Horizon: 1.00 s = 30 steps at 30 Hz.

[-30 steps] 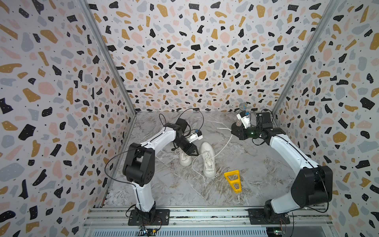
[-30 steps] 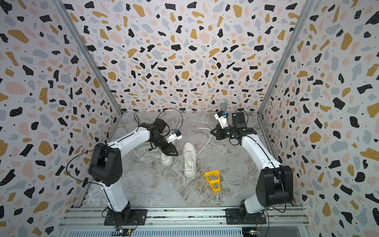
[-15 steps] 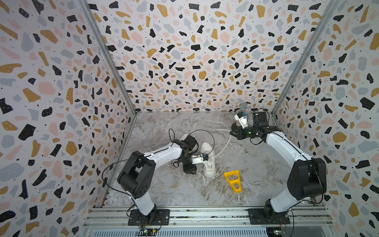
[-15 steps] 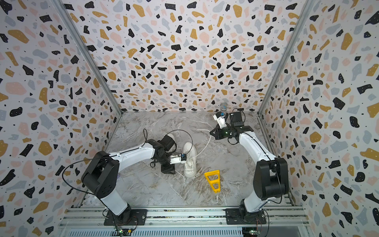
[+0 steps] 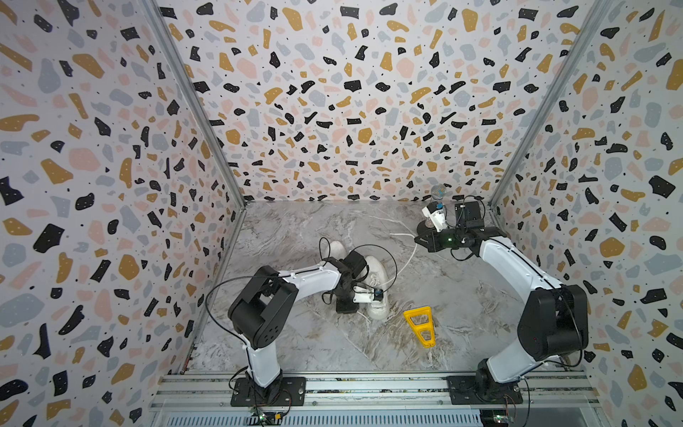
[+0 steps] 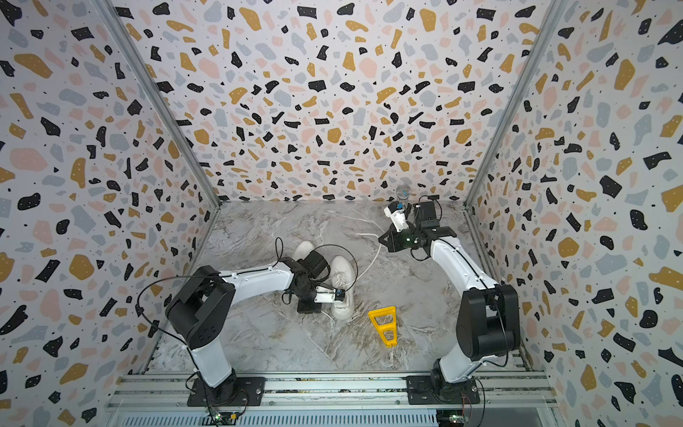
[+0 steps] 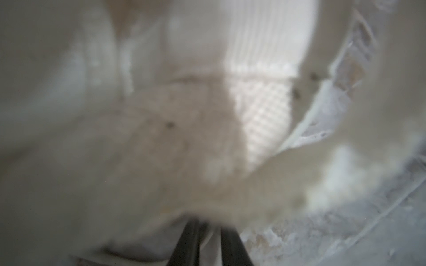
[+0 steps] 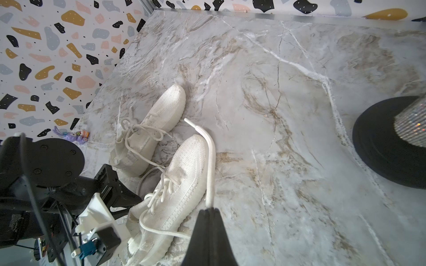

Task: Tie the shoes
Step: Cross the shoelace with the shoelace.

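- My right gripper (image 8: 208, 210) is pinched fully closed on a long white lace (image 8: 211, 165). The lace's free end sticks out past the fingertips, and its other run trails back to the shoe.
- That lace belongs to an all-white knit low-top sneaker (image 8: 182, 184) with a chunky sole, lying on the grey marble-patterned floor (image 8: 276, 115). In both top views it sits well apart from the right gripper, with the lace curving across the gap between them.
- My left gripper (image 7: 208, 232) is down against this sneaker's side, by the lacing. Its wrist camera is so close that almost everything blurs.
- The left gripper's black fingers (image 7: 184, 244) stand close together with a thin pale strip between them. I cannot tell whether they are gripping anything.
- A second white sneaker (image 5: 337, 248) lies beyond the left gripper, just beside the first, its laces loose.
- A yellow plastic triangular frame (image 5: 419, 325) lies flat on the floor. The first sneaker sits between it and the left gripper.
- A sparkly silver ornament (image 5: 438, 191) on a round black base (image 8: 387, 142) stands just behind the right gripper, near the back wall.
- A small purple toy (image 8: 69, 135) lies at the foot of the side wall, beyond the left arm.
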Each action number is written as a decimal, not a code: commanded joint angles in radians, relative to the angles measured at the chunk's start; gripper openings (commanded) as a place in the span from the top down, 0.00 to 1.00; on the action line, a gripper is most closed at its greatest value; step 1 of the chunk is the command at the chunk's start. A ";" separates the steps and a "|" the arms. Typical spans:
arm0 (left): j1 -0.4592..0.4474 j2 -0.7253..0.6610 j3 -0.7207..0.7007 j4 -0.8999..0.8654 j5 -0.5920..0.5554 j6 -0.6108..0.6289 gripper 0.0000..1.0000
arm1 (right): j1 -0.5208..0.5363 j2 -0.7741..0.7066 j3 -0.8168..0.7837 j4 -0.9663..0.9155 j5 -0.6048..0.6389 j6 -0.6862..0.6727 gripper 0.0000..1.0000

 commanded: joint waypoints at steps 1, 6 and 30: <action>-0.004 -0.010 -0.042 0.002 -0.026 0.015 0.95 | -0.005 -0.053 0.003 -0.020 0.000 -0.010 1.00; 0.035 -0.120 -0.073 -0.025 0.046 -0.025 1.00 | -0.004 -0.052 0.027 -0.004 -0.015 0.018 1.00; 0.726 -0.413 0.377 -0.612 0.799 -0.171 1.00 | 0.074 0.035 0.195 0.006 0.080 -0.031 1.00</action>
